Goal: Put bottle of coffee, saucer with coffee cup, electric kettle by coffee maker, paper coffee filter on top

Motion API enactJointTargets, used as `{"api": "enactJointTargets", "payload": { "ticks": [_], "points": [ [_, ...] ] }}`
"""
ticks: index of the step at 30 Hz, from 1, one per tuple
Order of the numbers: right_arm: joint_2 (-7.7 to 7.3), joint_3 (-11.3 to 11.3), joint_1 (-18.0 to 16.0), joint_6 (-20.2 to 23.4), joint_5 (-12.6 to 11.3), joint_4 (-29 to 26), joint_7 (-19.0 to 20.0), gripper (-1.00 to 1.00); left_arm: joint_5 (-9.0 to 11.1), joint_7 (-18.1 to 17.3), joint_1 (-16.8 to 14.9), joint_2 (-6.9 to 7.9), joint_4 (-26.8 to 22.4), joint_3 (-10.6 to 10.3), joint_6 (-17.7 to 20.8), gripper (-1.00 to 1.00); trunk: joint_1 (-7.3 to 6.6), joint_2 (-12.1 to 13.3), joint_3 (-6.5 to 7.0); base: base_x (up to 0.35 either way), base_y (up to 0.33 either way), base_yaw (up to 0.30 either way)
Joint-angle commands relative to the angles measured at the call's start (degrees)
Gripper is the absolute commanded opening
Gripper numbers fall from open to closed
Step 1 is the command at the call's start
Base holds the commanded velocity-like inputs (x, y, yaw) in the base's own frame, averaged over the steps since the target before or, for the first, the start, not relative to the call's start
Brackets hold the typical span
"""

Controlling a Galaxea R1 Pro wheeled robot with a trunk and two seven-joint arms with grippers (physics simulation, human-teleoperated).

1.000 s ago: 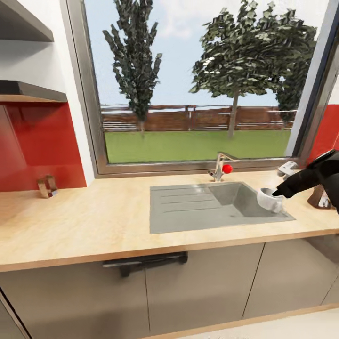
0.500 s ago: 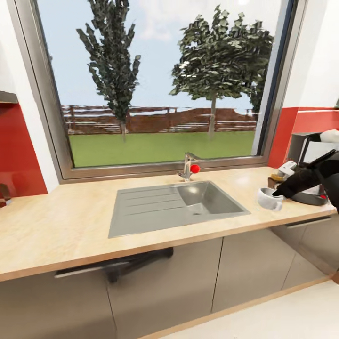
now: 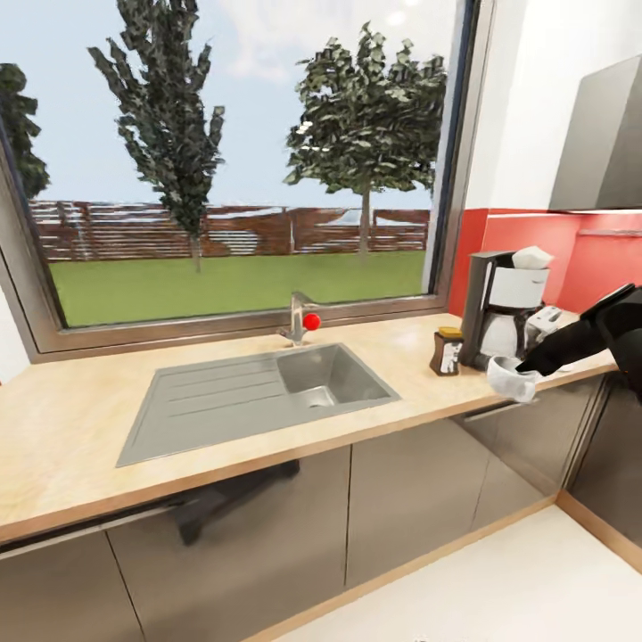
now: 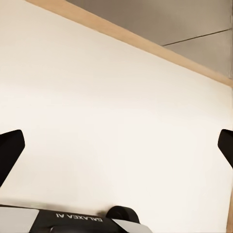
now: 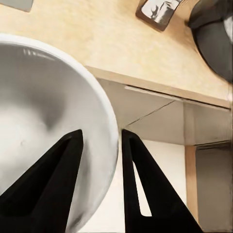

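right end effector (image 3: 526, 368) pinches the coffee cup (image 3: 512, 378) by its rim at the table (image 3: 80, 423) edge before the coffee maker (image 3: 505, 309), bottle of coffee (image 3: 446, 351) beside it; left end effector (image 4: 116, 145) gapes wide over floor (image 4: 111, 111).

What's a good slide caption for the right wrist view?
Right pincer clamps the white coffee cup by its rim above the countertop edge.
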Motion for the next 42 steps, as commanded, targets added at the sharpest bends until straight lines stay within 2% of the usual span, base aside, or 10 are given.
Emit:
{"api": "enactJointTargets", "payload": {
  "ticks": [1,7,17,34,42],
  "points": [
    [-0.04,0.1,-0.1,0.6,0.4,0.0,0.6,-1.0,0.4,-0.2,0.0,0.04,0.0,0.1,0.6,1.0,0.01,0.0,-0.02,0.0,-0.29,-0.227],
    [-0.04,0.1,-0.1,0.6,0.4,0.3,0.6,-1.0,0.4,-0.2,0.0,0.04,0.0,0.1,0.6,1.0,0.01,0.0,0.25,0.0,-0.215,-0.227],
    [-0.04,0.1,-0.1,0.6,0.4,1.0,0.5,-1.0,0.4,0.8,0.0,0.07,0.0,0.1,0.6,1.0,0.01,0.0,0.66,0.003,-0.028,-0.214],
    [-0.04,0.0,-0.1,0.6,0.4,1.2,0.4,-1.0,0.4,0.9,0.0,0.05,0.0,0.1,0.6,1.0,0.01,0.0,0.72,0.2,-0.218,-0.02],
    [-0.04,0.0,-0.1,0.6,0.4,1.2,0.4,-1.0,0.4,0.9,0.0,0.06,0.0,0.1,0.6,1.0,0.01,0.0,1.01,0.072,-0.118,-0.193]
  ]
}}
